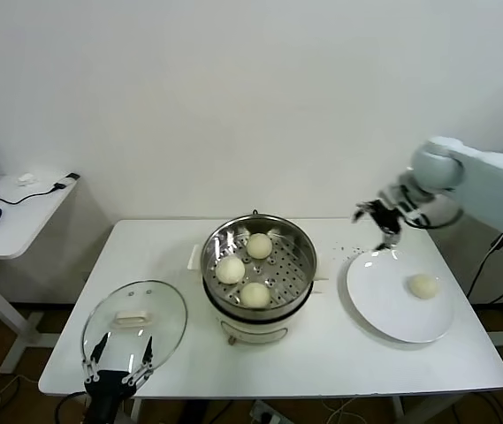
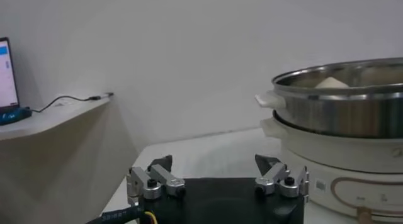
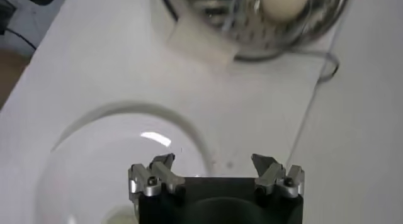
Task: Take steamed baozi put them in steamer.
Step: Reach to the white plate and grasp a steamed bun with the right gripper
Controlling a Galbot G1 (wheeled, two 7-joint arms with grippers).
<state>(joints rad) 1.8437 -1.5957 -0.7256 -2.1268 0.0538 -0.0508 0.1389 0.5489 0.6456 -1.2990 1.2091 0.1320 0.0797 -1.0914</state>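
The steel steamer [image 1: 297, 244] on its white base stands mid-table and holds three cream-white baozi [image 1: 230, 269], [image 1: 259, 245], [image 1: 255, 294]. A fourth baozi [image 1: 423, 285] lies on the white plate [image 1: 384, 309] to the right. My right gripper [image 1: 380, 219] is open and empty, above the plate's far left rim, between steamer and plate. In the right wrist view its gripper [image 3: 214, 161] hangs over the plate [image 3: 94, 143], with the steamer [image 3: 208, 11] and one baozi [image 3: 284, 2] beyond. My left gripper [image 1: 118, 353] is open, parked at the table's front left; the left wrist view shows the gripper [image 2: 215, 163] beside the steamer [image 2: 340, 102].
A round glass lid [image 1: 136, 320] lies flat at the front left of the white table [image 1: 322, 362], under my left gripper. A side desk [image 1: 12, 208] with a blue mouse and cable stands at the far left. A wall is close behind the table.
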